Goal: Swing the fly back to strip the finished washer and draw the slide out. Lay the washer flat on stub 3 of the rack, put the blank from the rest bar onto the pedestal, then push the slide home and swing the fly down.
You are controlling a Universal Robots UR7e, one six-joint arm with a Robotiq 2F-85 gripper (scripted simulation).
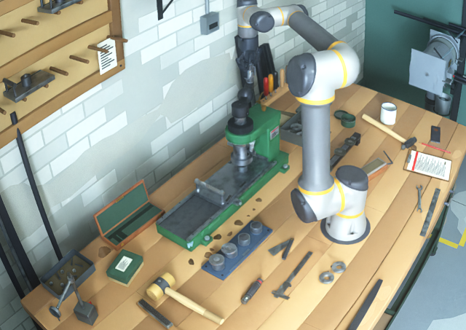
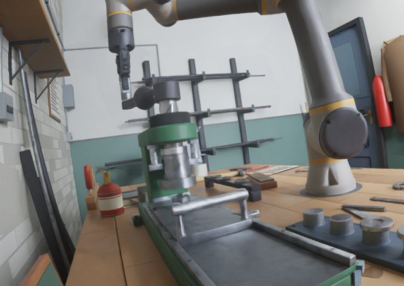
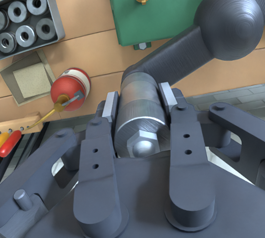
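Note:
The finished washer is hidden under the ram (image 2: 174,165) of the green fly press (image 1: 259,134). The fly handle's steel grip (image 3: 139,106) sits clamped in my gripper (image 3: 139,100), beyond the dark ball weight (image 3: 228,23) at the top of the press, on its wall side. The slide (image 2: 228,224) sits in the press bed with its bar handle (image 1: 210,189) toward the front. The blue stub rack (image 1: 237,249) lies on the bench in front of the press; two of its stubs carry washers. The rest bar (image 1: 344,148) lies to the right, behind the arm.
A tray of washers (image 3: 23,21) sits behind the press beside a red oil can (image 3: 70,89) and a screwdriver block. A mallet (image 1: 180,296), files and two loose washers (image 1: 331,272) lie on the front of the bench. A green case (image 1: 128,215) stands open to the left.

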